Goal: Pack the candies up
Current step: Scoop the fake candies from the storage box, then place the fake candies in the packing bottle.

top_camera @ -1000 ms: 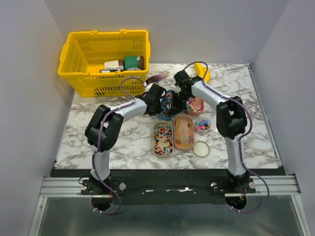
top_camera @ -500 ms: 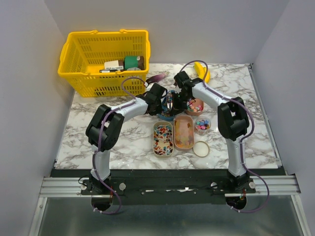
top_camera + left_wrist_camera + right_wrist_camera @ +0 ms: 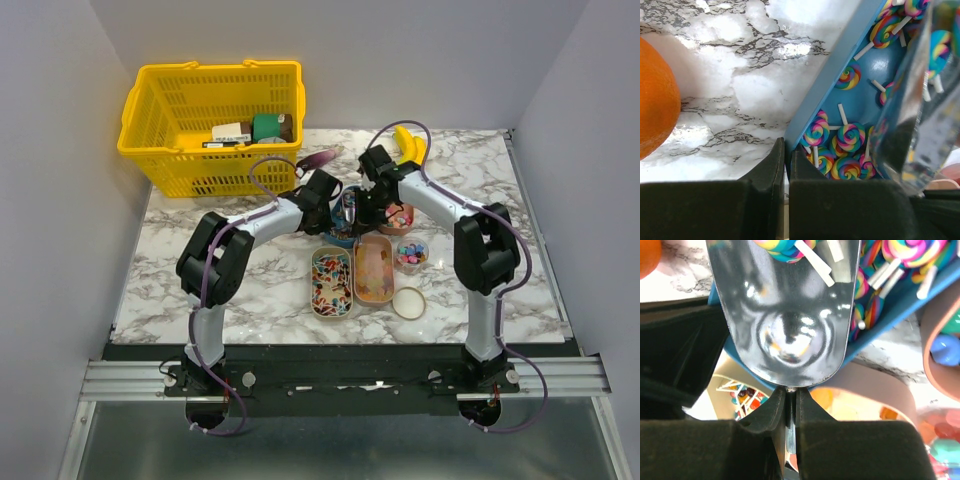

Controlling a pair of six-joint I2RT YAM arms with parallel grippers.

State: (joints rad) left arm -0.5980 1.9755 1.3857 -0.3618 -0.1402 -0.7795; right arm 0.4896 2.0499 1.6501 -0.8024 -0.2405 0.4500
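– At the middle of the counter point(image 3: 250, 290), what do we have hold of?

– Our left fingers point(image 3: 777, 160) are pinched shut on the rim of the blue tray point(image 3: 840, 65), which steadies it. Our right fingers point(image 3: 779, 407) are closed tight on the thin handle of the metal scoop point(image 3: 790, 315). Its bowl hangs over that tray with a few swirl lollipops point(image 3: 850, 137) riding at its far end.

– And the rest of the candies point(image 3: 331, 280)?

– Most lollipops lie loose in the blue tray. Nearer to us, two oval tins sit side by side. The left tin point(image 3: 314, 285) holds mixed bright bits, and the right tin point(image 3: 356, 270) holds orange and pink pieces. Right of them a small round tub point(image 3: 427, 253) holds pastel sweets, and its round lid point(image 3: 408, 302) lies apart, just nearer. A pink bowl point(image 3: 926, 340) right of the tray holds more coloured sweets.

– How will the lollipops handle?

– We judge them light and hard. Their thin sticks should catch on one another, and their heads should slide on polished metal. Pinching one by its stick looks fiddly, so we think the scoop is the better hold, kept level so that nothing rolls off its lip.

– Anything not ours?

– An orange point(image 3: 655, 100) lies beside the tray without touching it. A banana point(image 3: 408, 147) lies far right, and a yellow basket point(image 3: 140, 120) stands far left.
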